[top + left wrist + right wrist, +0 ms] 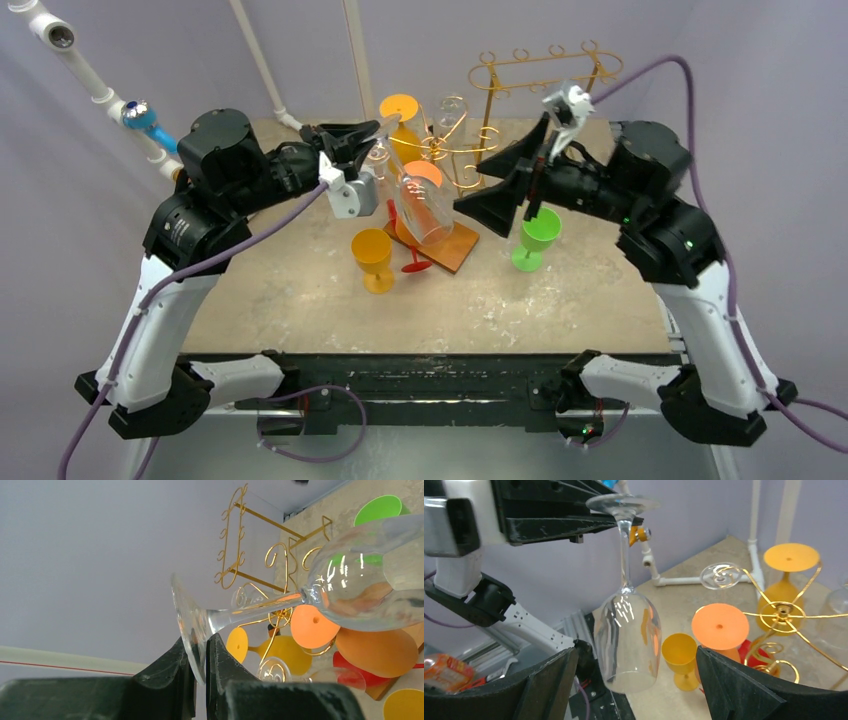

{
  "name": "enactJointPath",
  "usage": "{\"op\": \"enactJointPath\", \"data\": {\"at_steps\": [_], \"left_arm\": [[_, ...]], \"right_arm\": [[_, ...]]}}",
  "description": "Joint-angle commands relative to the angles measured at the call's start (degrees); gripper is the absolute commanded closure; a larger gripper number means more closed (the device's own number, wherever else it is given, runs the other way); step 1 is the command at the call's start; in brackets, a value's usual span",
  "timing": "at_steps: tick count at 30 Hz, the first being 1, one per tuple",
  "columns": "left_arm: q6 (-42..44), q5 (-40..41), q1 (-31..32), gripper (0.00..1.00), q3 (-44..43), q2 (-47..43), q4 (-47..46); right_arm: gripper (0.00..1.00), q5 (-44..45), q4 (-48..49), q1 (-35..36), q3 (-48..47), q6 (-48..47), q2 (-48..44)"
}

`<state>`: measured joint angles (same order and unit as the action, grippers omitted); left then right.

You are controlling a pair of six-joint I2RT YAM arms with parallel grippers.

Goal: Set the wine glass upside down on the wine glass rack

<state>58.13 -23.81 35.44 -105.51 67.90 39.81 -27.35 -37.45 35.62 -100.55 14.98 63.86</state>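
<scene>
A clear wine glass (421, 208) hangs bowl down over the table. My left gripper (368, 137) is shut on the edge of its foot (192, 630), which is pinched between the two black fingers (167, 672). In the right wrist view the glass's bowl (629, 640) hangs beyond the fingertips of my open right gripper (639, 680), touching neither finger (734, 685). The gold wire wine glass rack (452, 147) stands just behind the glass. An orange glass (425, 176), a yellow one (400, 108) and a clear one (450, 106) hang upside down on its arms.
A yellow goblet (373, 256) stands upright left of centre and a green goblet (537, 236) stands under the right arm. A red glass (415, 263) lies by a wooden board (455, 245). A tall gold frame rack (545, 70) stands at the back right.
</scene>
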Motion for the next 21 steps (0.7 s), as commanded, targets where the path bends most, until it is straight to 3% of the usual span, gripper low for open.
{"op": "enactJointPath", "data": {"at_steps": [1, 21], "left_arm": [[3.93, -5.0, 0.29, 1.0, 0.68, -2.49, -8.16], [6.02, -11.85, 0.36, 1.0, 1.24, -1.24, -15.55]], "right_arm": [[0.01, -8.97, 4.95, 0.27, 0.3, 0.67, 4.14], [0.01, -10.61, 12.91, 6.91, 6.75, 2.07, 8.02]]}}
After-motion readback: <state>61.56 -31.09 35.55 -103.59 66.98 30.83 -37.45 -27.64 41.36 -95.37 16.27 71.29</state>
